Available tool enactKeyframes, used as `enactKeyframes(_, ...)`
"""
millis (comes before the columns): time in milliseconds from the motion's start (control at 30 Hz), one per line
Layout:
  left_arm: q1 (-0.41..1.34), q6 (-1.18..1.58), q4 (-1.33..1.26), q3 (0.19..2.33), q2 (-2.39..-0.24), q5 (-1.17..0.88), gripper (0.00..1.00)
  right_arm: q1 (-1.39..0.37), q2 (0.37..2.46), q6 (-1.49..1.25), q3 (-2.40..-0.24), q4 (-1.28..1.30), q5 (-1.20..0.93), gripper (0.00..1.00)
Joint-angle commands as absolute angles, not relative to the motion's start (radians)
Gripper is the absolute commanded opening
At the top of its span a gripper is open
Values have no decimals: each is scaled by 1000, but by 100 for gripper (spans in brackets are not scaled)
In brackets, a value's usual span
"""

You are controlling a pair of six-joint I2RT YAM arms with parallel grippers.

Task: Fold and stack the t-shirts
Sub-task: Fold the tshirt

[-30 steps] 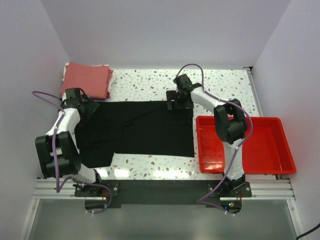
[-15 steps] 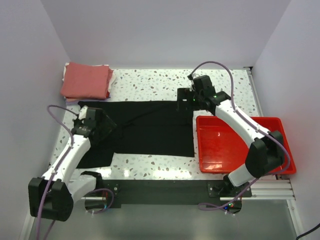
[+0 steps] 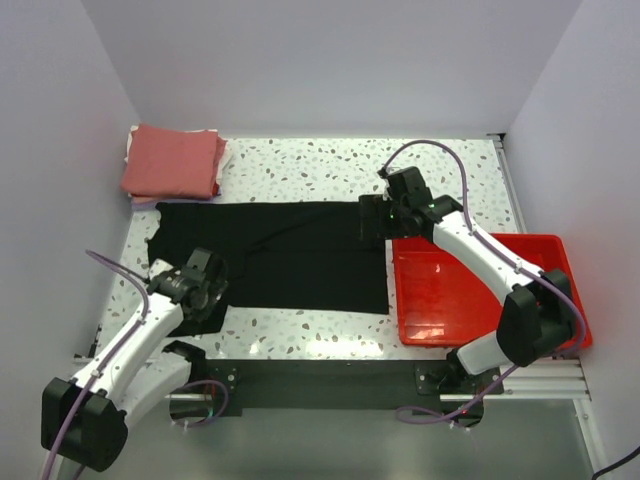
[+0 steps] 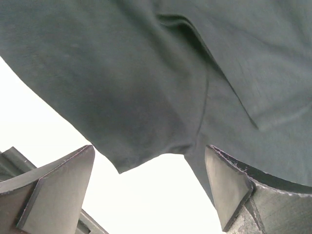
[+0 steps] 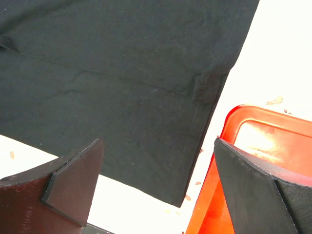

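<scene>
A large black t-shirt (image 3: pixel 290 255) lies spread flat across the middle of the table. It fills the top of the left wrist view (image 4: pixel 161 73) and most of the right wrist view (image 5: pixel 122 73). A folded salmon-red t-shirt (image 3: pixel 172 160) lies at the back left, with pale cloth edges under it. Over the black shirt's near-left sleeve hangs my left gripper (image 3: pixel 203 288) (image 4: pixel 148 190), open, with the shirt's edge between its fingers. My right gripper (image 3: pixel 368 225) (image 5: pixel 158 185) is open above the shirt's right edge, close to the tray.
A red plastic tray (image 3: pixel 560 300) (image 5: pixel 243 141) stands at the right, its left wall right beside the black shirt's right edge. White walls close in the back and both sides. The speckled table shows behind and in front of the black shirt.
My left arm has swung from the shirt's far-left corner to its near-left sleeve. My right gripper has shifted slightly right and nearer along the shirt's right edge. Both stayed open.
</scene>
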State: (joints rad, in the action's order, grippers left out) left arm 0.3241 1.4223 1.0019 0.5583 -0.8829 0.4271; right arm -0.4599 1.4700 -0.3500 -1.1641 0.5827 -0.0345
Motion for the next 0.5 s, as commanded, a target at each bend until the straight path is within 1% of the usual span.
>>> enactKeyframes(0, 330, 1589, 1052, 564, -891, 528, 100, -465, 1469, -351, -1177, 592, -37, 99)
enactKeyframes(133, 330, 1601, 1058, 601, -1015, 497, 100, -463, 1489, -345, -1189, 603, -48, 99)
enactKeyframes(267, 331, 1580, 979, 566, -1107, 371, 100, -463, 1497, -337, -1200, 618, -31, 99)
enactKeyframes(367, 330, 1601, 962, 543, -1117, 345, 98, -463, 1499, -336, -1197, 618, -28, 99)
enactKeyframes(467, 330, 1617, 956, 528, -1077, 359, 93, -465, 1508, -333, -1196, 620, -28, 99)
